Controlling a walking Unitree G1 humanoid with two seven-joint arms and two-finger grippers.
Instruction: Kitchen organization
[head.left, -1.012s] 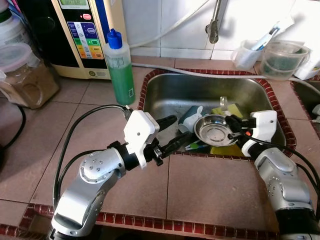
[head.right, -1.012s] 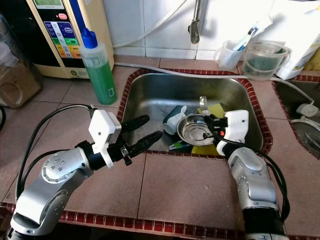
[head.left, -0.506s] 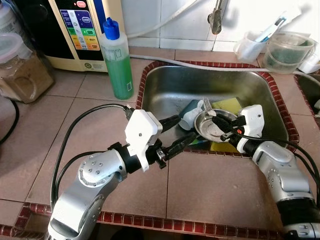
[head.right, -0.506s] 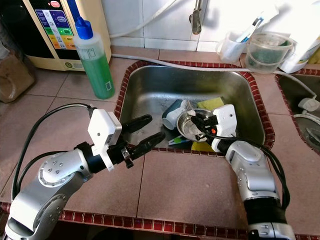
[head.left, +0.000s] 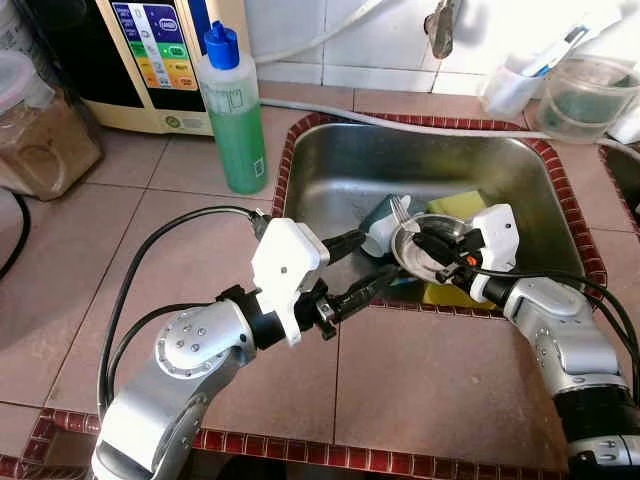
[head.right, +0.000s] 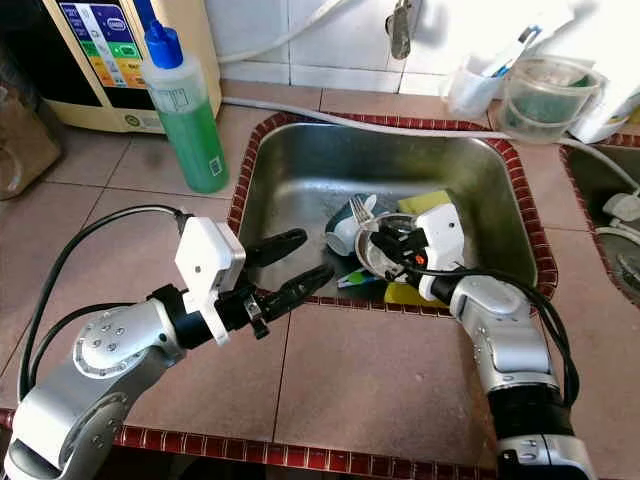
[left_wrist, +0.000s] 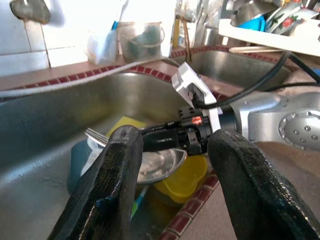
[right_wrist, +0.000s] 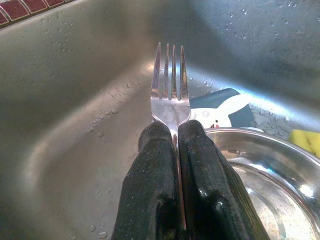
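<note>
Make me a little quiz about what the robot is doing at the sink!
1. True or false: the right gripper is shut on a fork.
2. Which sits on the counter beside the sink? A) a green bottle B) a red kettle C) a loaf of bread
3. Fill in: the left gripper is ____, holding nothing, at the sink's near edge.

Key: 1 true. 2 A. 3 open.
</note>
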